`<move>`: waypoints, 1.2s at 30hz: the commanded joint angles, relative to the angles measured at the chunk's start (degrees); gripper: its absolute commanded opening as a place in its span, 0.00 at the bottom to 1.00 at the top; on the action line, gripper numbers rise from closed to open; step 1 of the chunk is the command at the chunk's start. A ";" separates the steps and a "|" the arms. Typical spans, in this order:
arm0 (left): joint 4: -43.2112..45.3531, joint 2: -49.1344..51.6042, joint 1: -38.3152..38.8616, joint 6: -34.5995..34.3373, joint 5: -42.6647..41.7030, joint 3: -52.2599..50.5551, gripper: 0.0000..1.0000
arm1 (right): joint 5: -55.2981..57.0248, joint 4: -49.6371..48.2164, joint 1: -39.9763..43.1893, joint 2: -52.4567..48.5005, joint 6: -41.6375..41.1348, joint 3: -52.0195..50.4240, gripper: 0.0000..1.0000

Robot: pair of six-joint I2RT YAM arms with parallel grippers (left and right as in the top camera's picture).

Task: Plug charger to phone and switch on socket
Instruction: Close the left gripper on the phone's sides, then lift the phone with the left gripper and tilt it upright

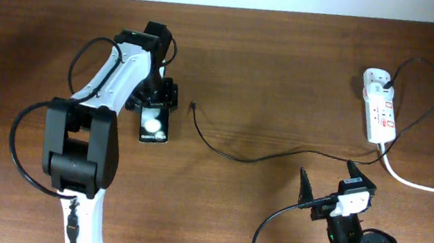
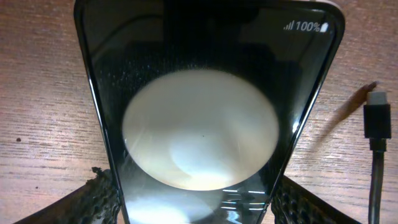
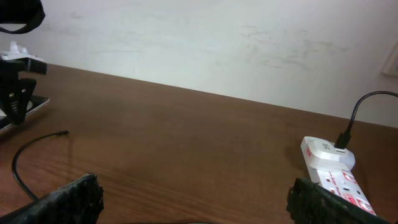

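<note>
The black phone [image 1: 154, 124] lies on the table, two white spots on its face. It fills the left wrist view [image 2: 205, 81]. My left gripper [image 1: 157, 99] is closing on its two long edges, a finger at each side [image 2: 196, 208]. The charger's thin black cable [image 1: 237, 158] runs from its free connector tip [image 1: 193, 106], which lies just right of the phone [image 2: 376, 118], to a white adapter [image 1: 376, 79] plugged into the socket strip [image 1: 379, 113]. My right gripper [image 1: 327, 182] is open and empty [image 3: 199, 211], near the table's front, short of the strip [image 3: 339, 180].
The strip's thick white cord [image 1: 427, 186] runs off to the right edge. The cable loops above the adapter [image 1: 432, 83]. A pale wall stands behind the table [image 3: 217, 43]. Bare wooden tabletop lies between the two arms [image 1: 272, 87].
</note>
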State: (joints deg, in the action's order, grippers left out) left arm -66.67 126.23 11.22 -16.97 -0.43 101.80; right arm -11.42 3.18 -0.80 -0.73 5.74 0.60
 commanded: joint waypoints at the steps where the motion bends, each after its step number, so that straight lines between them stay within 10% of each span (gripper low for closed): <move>1: -0.50 0.37 -0.04 -0.13 0.26 1.29 0.77 | -0.07 0.39 -0.42 0.48 -0.61 -0.28 0.99; 19: -3.98 0.37 -0.72 -0.37 -8.63 7.08 0.70 | -0.07 0.39 -0.42 0.48 -0.61 -0.28 0.99; 36: -3.98 0.37 -9.14 -0.42 -44.09 7.32 0.60 | -0.07 0.39 -0.42 0.48 -0.61 -0.28 0.99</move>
State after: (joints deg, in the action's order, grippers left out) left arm -70.52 126.26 3.38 -16.99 -31.07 107.48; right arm -11.42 3.18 -0.80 -0.73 5.76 0.60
